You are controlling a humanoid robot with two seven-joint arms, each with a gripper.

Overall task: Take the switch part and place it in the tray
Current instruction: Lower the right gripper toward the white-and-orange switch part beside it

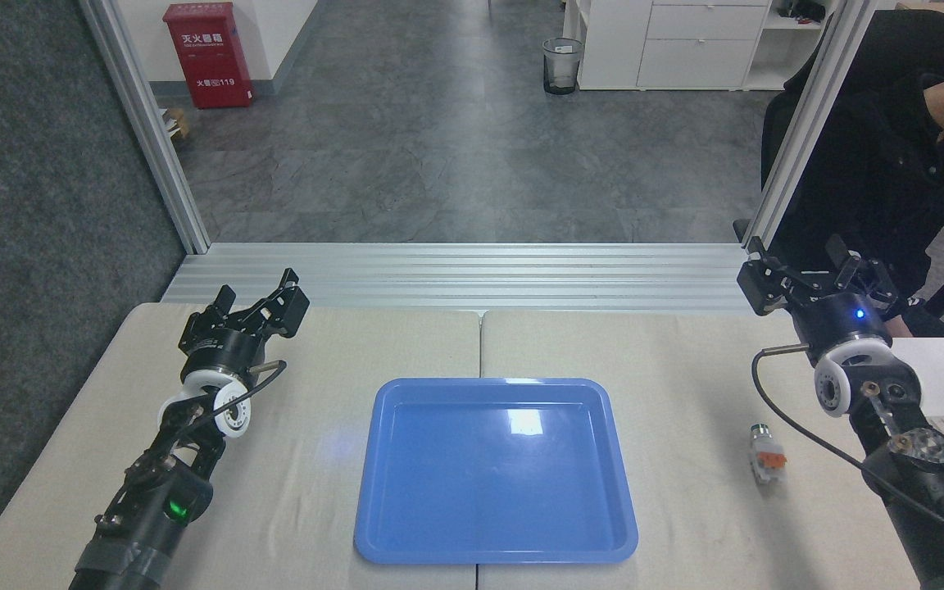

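Right now: nothing is picked up yet, and both my arms hang over the desk (pixel 685 360) with nothing in them.
Switch part: the switch part (pixel 765 453) lies on its side on the right half of the desk, dark silver-ringed cap toward the far end, orange accents on its right side; it is well apart from the tray and just left of my right forearm.
Tray: the tray (pixel 495 551) sits near the middle of the desk, across the seam between the two desk halves, holding nothing.
Right gripper: my right gripper (pixel 808 270) is raised at the far right edge of the desk, its fingers spread wide and bare; it is far beyond the part, not over it.
Left gripper: my left gripper (pixel 263 301) rests over the far left of the desk, fingers parted and holding nothing.
Why so: I judge the right arm should do the pick, since the part lies on its side of the tray.
Next move: I would bring the right fingers back toward me and down, straddling the white body across its short width.
Risk: the part is small and may slide on the desk.
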